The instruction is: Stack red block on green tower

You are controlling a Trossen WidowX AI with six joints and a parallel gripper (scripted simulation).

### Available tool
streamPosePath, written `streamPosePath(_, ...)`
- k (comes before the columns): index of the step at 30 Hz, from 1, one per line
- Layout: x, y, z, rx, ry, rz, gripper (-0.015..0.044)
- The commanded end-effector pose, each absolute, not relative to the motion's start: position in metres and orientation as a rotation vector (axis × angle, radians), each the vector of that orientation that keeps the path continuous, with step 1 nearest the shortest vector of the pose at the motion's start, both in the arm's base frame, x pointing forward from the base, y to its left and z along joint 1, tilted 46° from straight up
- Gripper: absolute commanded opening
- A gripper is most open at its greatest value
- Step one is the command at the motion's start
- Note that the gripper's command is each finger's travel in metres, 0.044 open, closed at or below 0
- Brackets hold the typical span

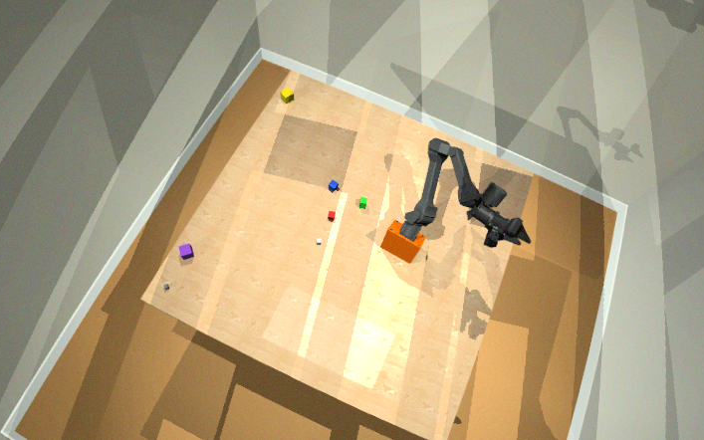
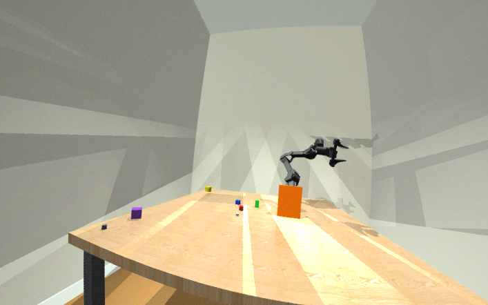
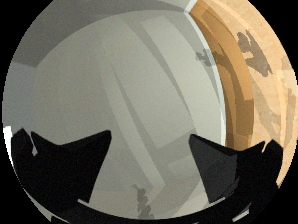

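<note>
The small red block (image 1: 331, 215) (image 2: 241, 207) lies on the wooden table (image 1: 289, 306) (image 2: 208, 246), near its middle. The green tower (image 1: 362, 202) (image 2: 257, 203) stands upright a little to the right of it, apart from it. My gripper (image 1: 508, 238) (image 2: 339, 153) (image 3: 150, 137) is open and empty. It hangs high in the air on the far side of the arm's orange base (image 1: 402, 242) (image 2: 289, 201), well away from both blocks. The wrist view shows only the two fingers, walls and a strip of table.
A blue block (image 1: 333, 185) (image 2: 237, 201) lies just behind the red one. A tiny white block (image 1: 319, 241) (image 2: 237, 214) lies in front of it. A purple block (image 1: 185, 251) (image 2: 136, 212), a small grey block (image 1: 166, 286) (image 2: 103, 226) and a yellow block (image 1: 287, 95) (image 2: 208, 188) lie near the left edge.
</note>
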State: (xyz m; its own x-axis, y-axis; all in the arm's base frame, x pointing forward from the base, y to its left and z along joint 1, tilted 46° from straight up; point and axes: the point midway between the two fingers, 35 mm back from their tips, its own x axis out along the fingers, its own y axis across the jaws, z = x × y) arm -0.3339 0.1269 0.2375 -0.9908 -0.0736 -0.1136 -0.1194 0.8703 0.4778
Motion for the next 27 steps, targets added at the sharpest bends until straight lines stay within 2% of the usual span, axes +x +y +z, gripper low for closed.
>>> streamPosePath(1, -0.334, 0.128, 0.237, -0.150, 2.946, 0.759, 0.0426)
streamPosePath(2, -0.332, 0.132, 0.234, -0.141, 2.937, 0.748, 0.0440)
streamPosePath(12, -0.299, 0.224, 0.196, 0.196, 2.677, 0.801, 0.0440)
streamPosePath(20, -0.241, 0.300, 0.164, 0.434, 2.377, 0.842, 0.0440)
streamPosePath(27, -0.187, 0.341, 0.138, 0.507, 2.148, 0.842, 0.0440)
